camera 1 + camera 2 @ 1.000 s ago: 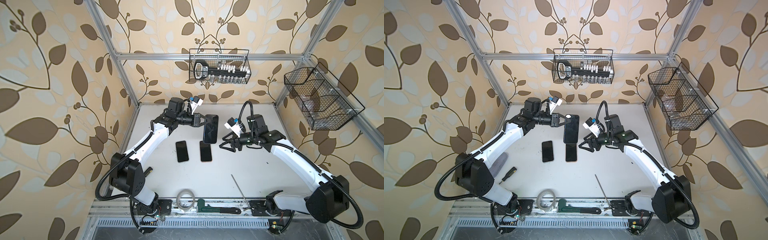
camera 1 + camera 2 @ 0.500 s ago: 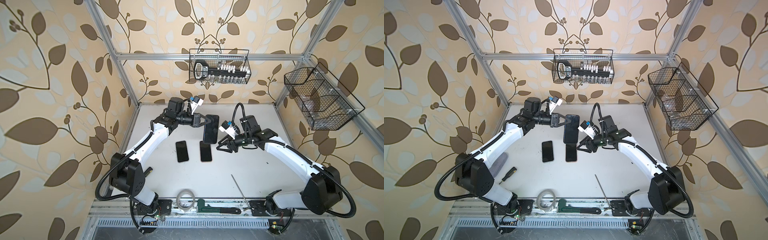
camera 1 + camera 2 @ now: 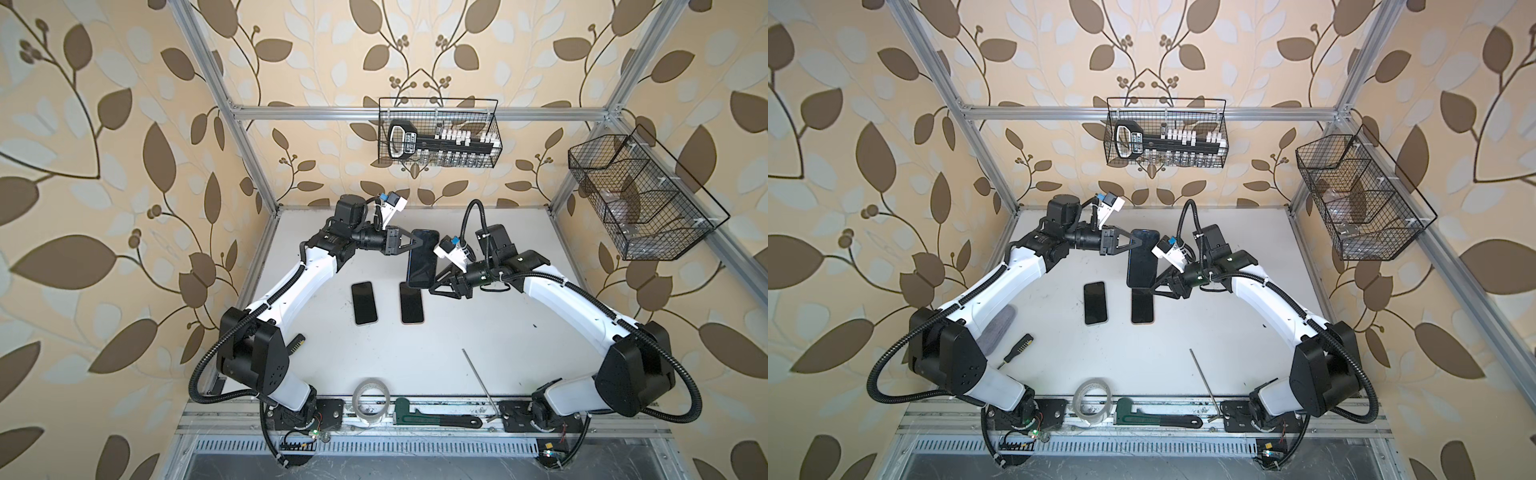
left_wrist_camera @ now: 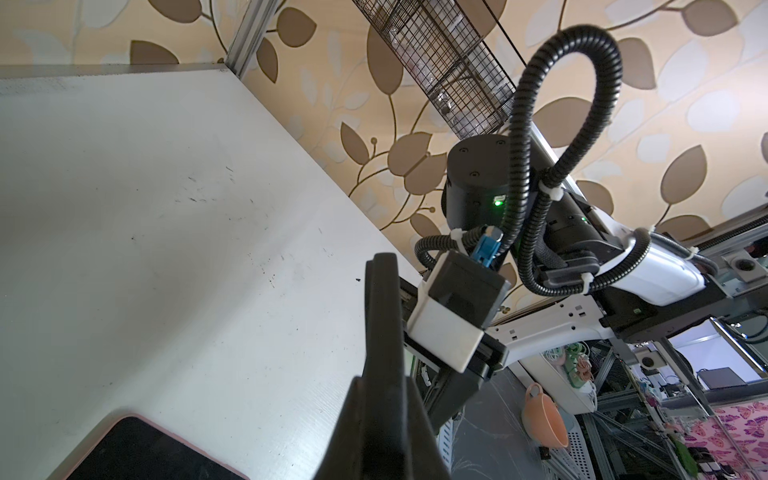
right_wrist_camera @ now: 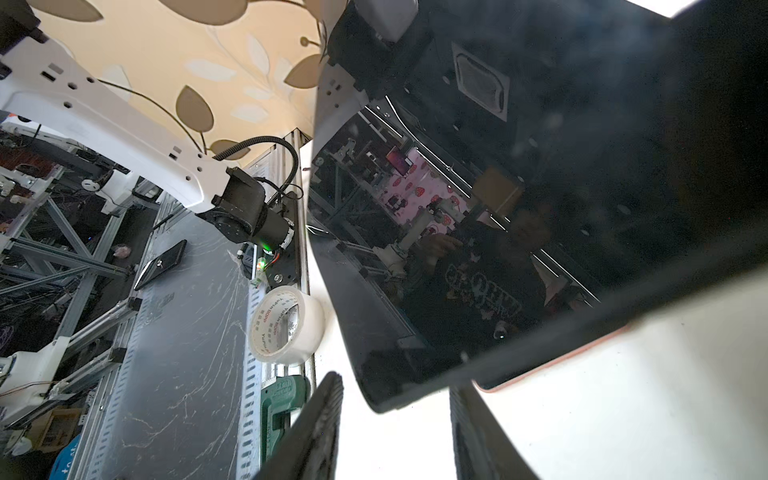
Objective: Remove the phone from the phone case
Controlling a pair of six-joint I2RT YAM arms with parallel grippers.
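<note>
A dark phone in its black case hangs above the white table, short side toward the front. My left gripper is shut on its upper left edge. In the left wrist view the phone shows edge-on between the closed fingers of the left gripper. My right gripper sits at the phone's lower right corner. In the right wrist view the glossy screen fills much of the right side of the frame. Its corner lies between the parted jaws of the right gripper, with gaps on both sides.
Two bare phones lie flat below the held one. At the front edge are a tape roll, a green wrench and a metal rod. A screwdriver lies left. Wire baskets hang on the walls.
My right gripper has moved left to the held phone's lower corner, and its jaws have narrowed. The left gripper and the phone have stayed in place.
</note>
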